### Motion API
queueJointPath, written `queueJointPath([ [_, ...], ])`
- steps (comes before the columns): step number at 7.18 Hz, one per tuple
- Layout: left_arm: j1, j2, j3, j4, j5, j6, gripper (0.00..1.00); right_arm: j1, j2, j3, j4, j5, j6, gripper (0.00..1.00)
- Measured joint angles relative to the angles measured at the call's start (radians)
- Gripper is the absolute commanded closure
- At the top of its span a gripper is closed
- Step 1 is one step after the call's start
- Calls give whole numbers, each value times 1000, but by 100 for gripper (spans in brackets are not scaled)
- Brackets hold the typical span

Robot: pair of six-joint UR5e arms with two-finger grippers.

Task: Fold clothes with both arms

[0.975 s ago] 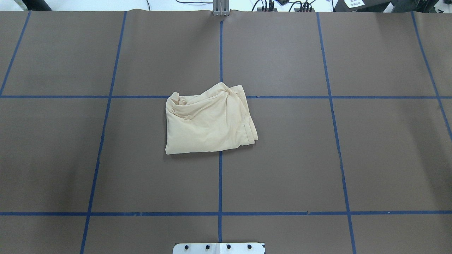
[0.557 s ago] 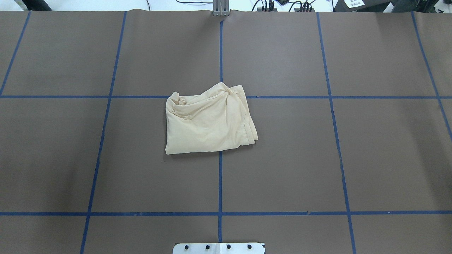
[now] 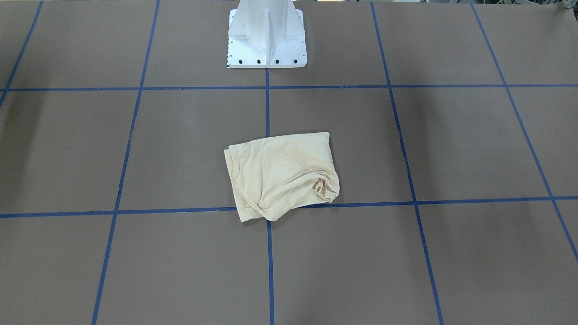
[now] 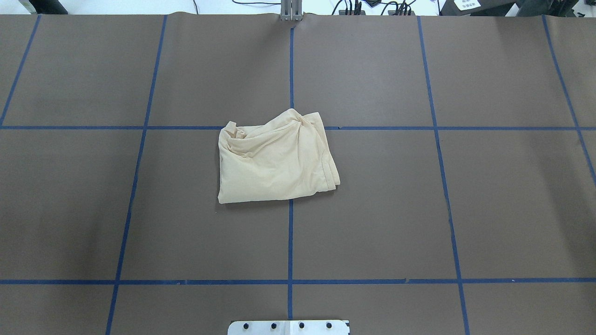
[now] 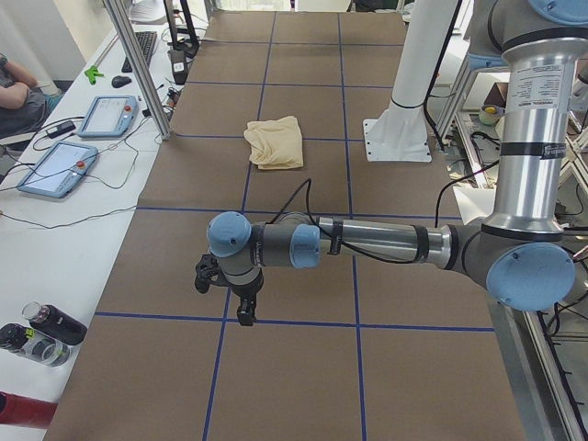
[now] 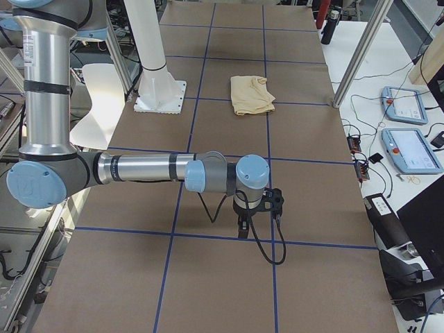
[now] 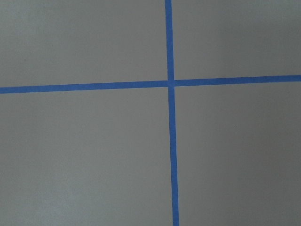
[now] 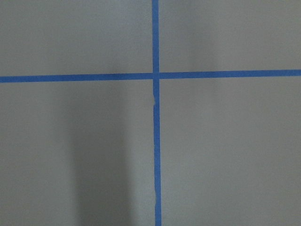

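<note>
The pale cream-yellow shirt (image 4: 274, 160) lies folded into a small rumpled rectangle at the middle of the brown table, bunched along its far edge; no print or label shows. It also shows in the front-facing view (image 3: 282, 174), the left view (image 5: 276, 142) and the right view (image 6: 252, 95). My left gripper (image 5: 222, 296) hangs over the table's left end, far from the shirt. My right gripper (image 6: 258, 216) hangs over the right end, also far from it. Both show only in the side views, so I cannot tell whether they are open or shut. The wrist views show only tape lines.
The white pedestal base (image 3: 266, 49) stands at the robot's edge of the table. Blue tape lines (image 4: 290, 242) grid the brown cover. Teach pendants (image 5: 106, 115) and bottles (image 5: 46, 322) lie on the white side table past a metal post (image 5: 138, 64).
</note>
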Motion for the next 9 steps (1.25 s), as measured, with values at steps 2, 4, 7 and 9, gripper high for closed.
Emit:
queueJointPath([
  [2, 0, -1, 0, 0, 0, 0, 1, 0, 0, -2, -1, 0, 0, 0],
  [4, 1, -1, 0, -1, 0, 0, 1, 0, -1, -3, -1, 0, 0, 0],
  [7, 0, -2, 0, -1, 1, -1, 1, 0, -2, -11, -2, 1, -1, 0],
  [9, 0, -3, -1, -1, 0, 0, 1, 0, -2, -13, -2, 1, -1, 0],
])
